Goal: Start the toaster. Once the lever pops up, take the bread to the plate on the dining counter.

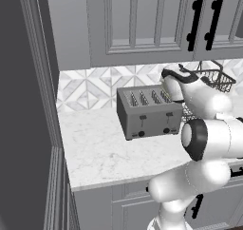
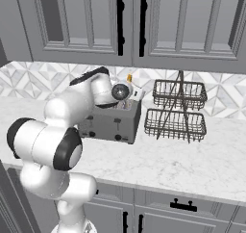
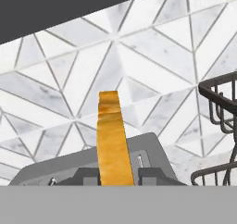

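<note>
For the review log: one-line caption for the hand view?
Gripper shut on the bread, held edge-on above the toaster, tiled backsplash behind.

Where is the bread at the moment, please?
In the hand view the bread stands on edge between the gripper fingertips, lifted just above the toaster, with the wire basket to one side.

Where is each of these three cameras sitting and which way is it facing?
Left base view: behind the arm's left, facing the toaster on the marble worktop; the arm rises lower right.
Right base view: behind its right, facing toaster and wire basket rack; the arm rises lower left.
Hand view: on the hand, looking along the gripper shut on the bread, toward the tiled backsplash.
Shared: toaster, rack, backsplash.
</note>
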You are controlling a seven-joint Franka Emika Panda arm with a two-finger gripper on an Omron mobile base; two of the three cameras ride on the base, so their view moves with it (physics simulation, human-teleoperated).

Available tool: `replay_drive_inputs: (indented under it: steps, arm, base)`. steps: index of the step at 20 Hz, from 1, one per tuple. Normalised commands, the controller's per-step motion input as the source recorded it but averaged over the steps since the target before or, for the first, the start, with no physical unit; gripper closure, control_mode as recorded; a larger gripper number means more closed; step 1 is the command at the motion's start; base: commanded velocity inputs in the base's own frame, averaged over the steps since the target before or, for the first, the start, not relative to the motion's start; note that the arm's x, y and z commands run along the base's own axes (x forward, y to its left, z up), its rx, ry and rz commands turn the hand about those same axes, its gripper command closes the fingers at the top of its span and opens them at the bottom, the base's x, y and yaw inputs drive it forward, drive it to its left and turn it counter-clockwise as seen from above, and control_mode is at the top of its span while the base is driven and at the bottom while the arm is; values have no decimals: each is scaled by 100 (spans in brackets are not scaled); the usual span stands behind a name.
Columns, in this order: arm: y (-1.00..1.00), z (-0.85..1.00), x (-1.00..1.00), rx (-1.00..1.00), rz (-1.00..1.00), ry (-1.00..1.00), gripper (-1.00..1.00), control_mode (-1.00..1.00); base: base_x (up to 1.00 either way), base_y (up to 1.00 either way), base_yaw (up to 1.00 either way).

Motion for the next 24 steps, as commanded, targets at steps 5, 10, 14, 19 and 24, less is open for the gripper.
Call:
replay_drive_inputs:
  steps: [5,10,14,19,24]
  arm:
    - [0,66,-81,0,0,-3,100,-100]
    - [0,58,-100,0,0,1,100,-100]
    - [2,81,-100,0,0,1,100,-100]
    - [7,57,-100,0,0,10,100,-100]
    - [9,22,-100,2,0,19,100,-100]
  base:
    - [0,0,0]
    - [0,0,0]
    - [0,0,0]
    - [0,0,0]
    - [0,0,0]
